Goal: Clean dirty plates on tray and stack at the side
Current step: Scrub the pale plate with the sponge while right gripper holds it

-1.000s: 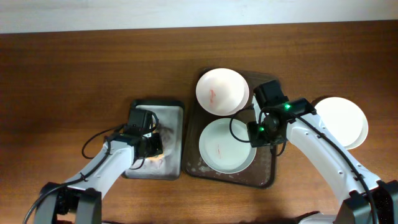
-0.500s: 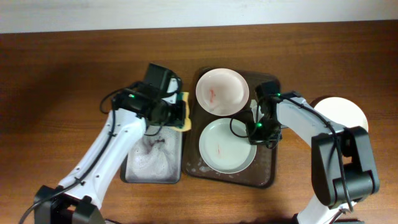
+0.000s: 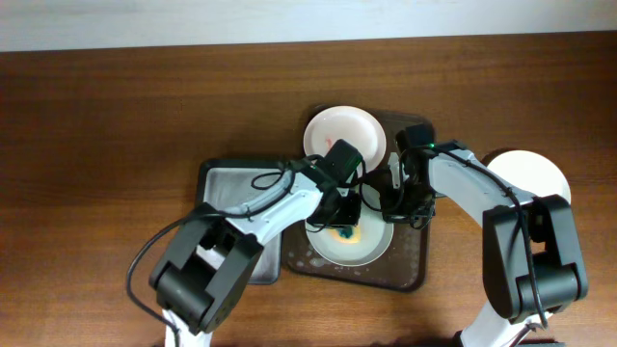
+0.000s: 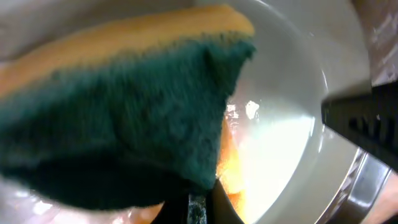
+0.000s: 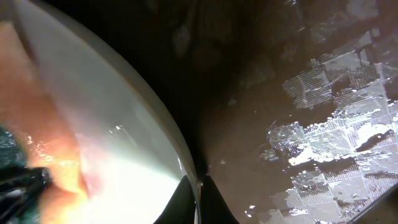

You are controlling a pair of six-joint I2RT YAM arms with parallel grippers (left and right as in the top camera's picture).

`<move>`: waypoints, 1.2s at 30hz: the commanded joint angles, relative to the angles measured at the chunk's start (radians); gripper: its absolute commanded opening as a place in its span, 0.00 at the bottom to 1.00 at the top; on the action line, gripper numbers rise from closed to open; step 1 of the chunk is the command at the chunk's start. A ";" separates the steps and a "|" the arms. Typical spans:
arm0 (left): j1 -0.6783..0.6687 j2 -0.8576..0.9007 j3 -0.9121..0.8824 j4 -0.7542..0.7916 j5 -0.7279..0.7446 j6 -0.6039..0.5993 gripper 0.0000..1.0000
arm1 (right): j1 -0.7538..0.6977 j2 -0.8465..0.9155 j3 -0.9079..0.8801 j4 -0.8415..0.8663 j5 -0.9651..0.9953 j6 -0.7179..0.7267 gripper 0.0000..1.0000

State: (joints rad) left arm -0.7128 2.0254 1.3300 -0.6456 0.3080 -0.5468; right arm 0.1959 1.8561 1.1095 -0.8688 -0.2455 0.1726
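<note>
The overhead view is bright, even and sharp, with soft shadows just beside the tray (image 3: 410, 270). Both wrist views are close and blurred. Glare glints on the wet plate (image 4: 280, 143), and the sponge (image 4: 124, 124) is out of focus.

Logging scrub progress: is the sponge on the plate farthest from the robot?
No: the overhead view shows the sponge pressed into the near plate on the tray.

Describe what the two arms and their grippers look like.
The left arm and right arm are white rounded links joined by black motor housings, with thin black cables looping alongside. A green light glows on the right arm. The left gripper and right gripper are black.
</note>
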 commanded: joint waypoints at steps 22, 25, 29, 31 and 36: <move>-0.041 0.103 -0.050 0.193 0.340 -0.039 0.00 | -0.001 0.019 0.000 0.009 0.050 0.046 0.04; -0.034 0.103 -0.050 0.174 0.316 -0.012 0.00 | -0.001 0.019 0.000 0.009 0.050 0.046 0.04; 0.043 0.102 -0.050 -0.006 0.107 0.002 0.00 | -0.001 0.019 0.000 0.005 0.050 0.046 0.04; 0.111 0.098 -0.045 -0.125 -0.050 0.002 0.00 | -0.001 0.019 0.000 0.004 0.050 0.046 0.04; 0.222 0.053 -0.006 -0.214 -0.158 0.052 0.00 | -0.001 0.019 0.000 -0.002 0.050 0.046 0.04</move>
State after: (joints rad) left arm -0.5533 2.0598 1.3506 -0.8234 0.4572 -0.5335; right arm 0.2104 1.8618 1.1145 -0.8623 -0.2829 0.2100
